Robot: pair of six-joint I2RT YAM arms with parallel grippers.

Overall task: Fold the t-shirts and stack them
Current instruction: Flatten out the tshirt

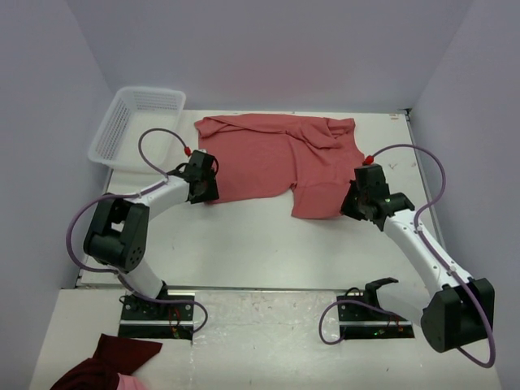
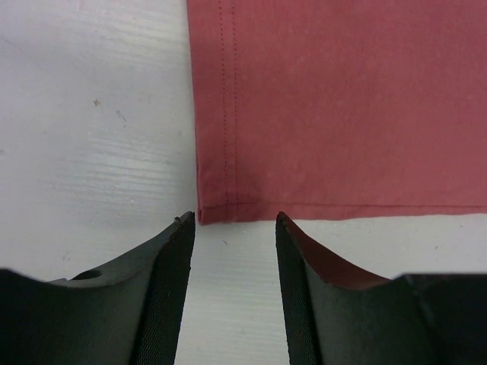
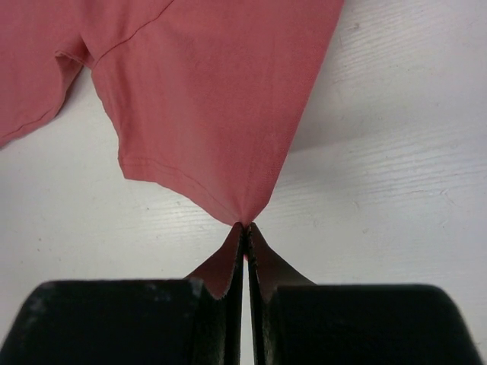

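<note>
One salmon-red t-shirt (image 1: 276, 162) lies spread and partly rumpled across the far middle of the table. My left gripper (image 1: 203, 195) is open and empty, its fingertips (image 2: 183, 228) just short of the shirt's hemmed near-left corner (image 2: 217, 209). My right gripper (image 1: 351, 207) is shut on the corner of the shirt's near-right sleeve (image 3: 221, 137), and the cloth is pulled to a point between the closed fingers (image 3: 245, 226).
A white mesh basket (image 1: 134, 126) stands at the far left. A dark maroon cloth bundle with a pink patch (image 1: 110, 370) lies on the near ledge by the left arm's base. Walls close the table on three sides.
</note>
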